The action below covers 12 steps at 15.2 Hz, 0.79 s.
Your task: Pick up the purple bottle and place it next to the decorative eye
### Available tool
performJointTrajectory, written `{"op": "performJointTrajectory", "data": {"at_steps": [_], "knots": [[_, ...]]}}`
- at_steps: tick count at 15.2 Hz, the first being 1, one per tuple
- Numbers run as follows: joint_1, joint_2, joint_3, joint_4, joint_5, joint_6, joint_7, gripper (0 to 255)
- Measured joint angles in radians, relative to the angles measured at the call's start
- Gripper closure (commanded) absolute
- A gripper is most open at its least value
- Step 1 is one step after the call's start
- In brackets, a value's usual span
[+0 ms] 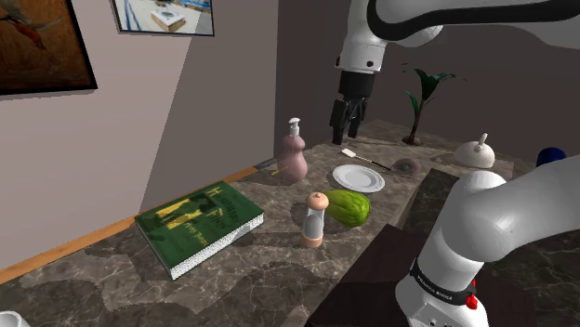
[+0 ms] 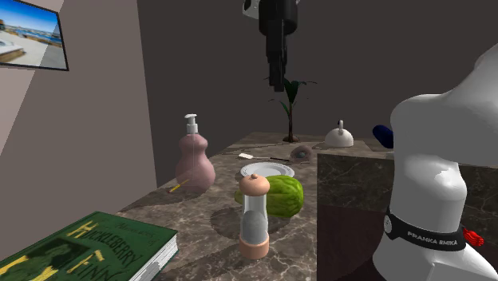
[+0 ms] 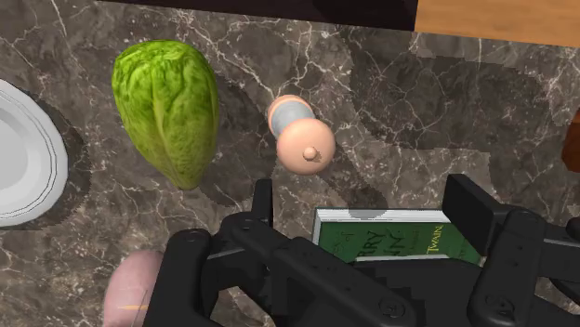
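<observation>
The tabletop (image 1: 270, 269) is dark veined stone. A green book (image 1: 200, 223) lies flat towards the shoulder view's left. A mauve pump bottle (image 1: 294, 158) stands upright farther back, near the wall. A peach-coloured grinder (image 1: 316, 219) stands upright near the middle, just beside a green lettuce (image 1: 349, 206) lying on its side. Behind the lettuce sits a white plate (image 1: 358, 177), with a flat utensil (image 1: 364, 159) beyond it. A small round eye ornament (image 1: 406, 166) lies near the plate. A green plant (image 1: 420, 107), a white domed object (image 1: 479, 153) and a blue object (image 1: 550, 156) occupy the far end.
</observation>
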Motion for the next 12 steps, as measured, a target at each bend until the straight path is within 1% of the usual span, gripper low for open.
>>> {"op": "performJointTrajectory", "data": {"at_steps": [1, 2, 4, 9, 12], "knots": [[0.000, 0.000, 0.000, 0.000, 0.000, 0.000, 0.000, 0], [-0.004, 0.004, -0.004, -0.010, -0.005, 0.019, -0.006, 0], [-0.014, 0.022, -0.015, -0.036, -0.016, 0.083, -0.022, 0], [-0.046, 0.095, -0.056, -0.094, -0.049, 0.280, -0.075, 0], [-0.062, 0.173, -0.081, -0.105, -0.062, 0.411, -0.106, 0]]}}
